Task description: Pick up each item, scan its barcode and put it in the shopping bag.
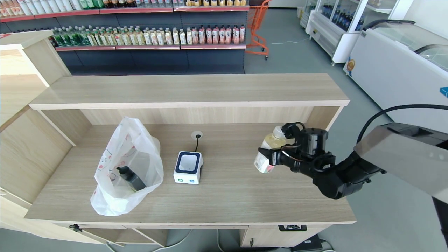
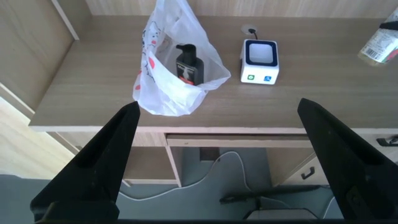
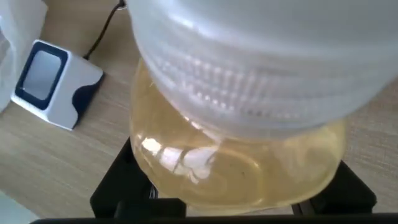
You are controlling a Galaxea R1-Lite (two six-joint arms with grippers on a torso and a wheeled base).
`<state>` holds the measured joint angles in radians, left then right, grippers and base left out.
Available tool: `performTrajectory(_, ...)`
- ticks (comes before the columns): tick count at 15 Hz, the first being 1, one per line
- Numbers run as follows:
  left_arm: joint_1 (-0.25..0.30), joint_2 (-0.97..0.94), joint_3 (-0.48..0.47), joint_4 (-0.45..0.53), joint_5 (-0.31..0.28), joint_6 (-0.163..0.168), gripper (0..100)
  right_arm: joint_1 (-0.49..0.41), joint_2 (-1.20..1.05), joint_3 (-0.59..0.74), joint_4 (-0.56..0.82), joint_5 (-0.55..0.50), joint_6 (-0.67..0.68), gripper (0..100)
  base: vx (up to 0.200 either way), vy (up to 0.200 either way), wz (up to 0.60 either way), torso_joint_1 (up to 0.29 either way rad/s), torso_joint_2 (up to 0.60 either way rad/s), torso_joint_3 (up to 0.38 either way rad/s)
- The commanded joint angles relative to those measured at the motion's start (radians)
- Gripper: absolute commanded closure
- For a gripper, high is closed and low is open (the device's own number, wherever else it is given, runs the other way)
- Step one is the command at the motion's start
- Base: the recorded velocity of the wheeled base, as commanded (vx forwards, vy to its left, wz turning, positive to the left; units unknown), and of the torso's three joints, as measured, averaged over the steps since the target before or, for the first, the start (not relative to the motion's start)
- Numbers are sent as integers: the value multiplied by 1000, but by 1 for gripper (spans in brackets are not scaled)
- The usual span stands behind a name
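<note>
Ribbed clear bottle between right fingers

— Which colours are shown at right?
— A clear bottle is filled pale yellow.
— And leftward?
— The scanner is white, framed dark blue; the shopping bag is translucent white, printed red.

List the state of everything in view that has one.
bag: open, upright on the counter
pump bottle: inside the bag, leaning
scanner: on the counter, cable attached
bottle: capped, tilted, held
right gripper: jaws shut on the bottle
left gripper: jaws open, empty
</note>
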<state>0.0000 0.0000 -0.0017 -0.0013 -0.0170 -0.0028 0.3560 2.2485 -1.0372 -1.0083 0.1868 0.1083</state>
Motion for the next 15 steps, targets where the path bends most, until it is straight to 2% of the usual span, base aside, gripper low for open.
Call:
performTrajectory(1, 0, 0, 0, 0, 0, 0, 0, -22, -291, 143, 54, 273, 100, 100, 0, 0, 0, 0, 0, 0)
performTrajectory(2, 0, 0, 0, 0, 0, 0, 0, -22, -366, 192, 65, 355, 145, 100, 0, 0, 0, 0, 0, 0)
performTrajectory(3, 0, 0, 0, 0, 0, 0, 0, -20, -395, 215, 68, 379, 166, 100, 0, 0, 0, 0, 0, 0)
performTrajectory(4, 0, 0, 0, 0, 0, 0, 0, 11, -464, 289, 73, 448, 172, 100, 0, 0, 0, 0, 0, 0)
performTrajectory(6, 0, 0, 0, 0, 0, 0, 0, 63, -524, 364, 74, 494, 172, 100, 0, 0, 0, 0, 0, 0)
performTrajectory(10, 0, 0, 0, 0, 0, 0, 0, 132, -549, 382, 74, 500, 172, 100, 0, 0, 0, 0, 0, 0)
performTrajectory(15, 0, 0, 0, 0, 0, 0, 0, 152, -557, 407, 76, 534, 120, 100, 0, 0, 0, 0, 0, 0)
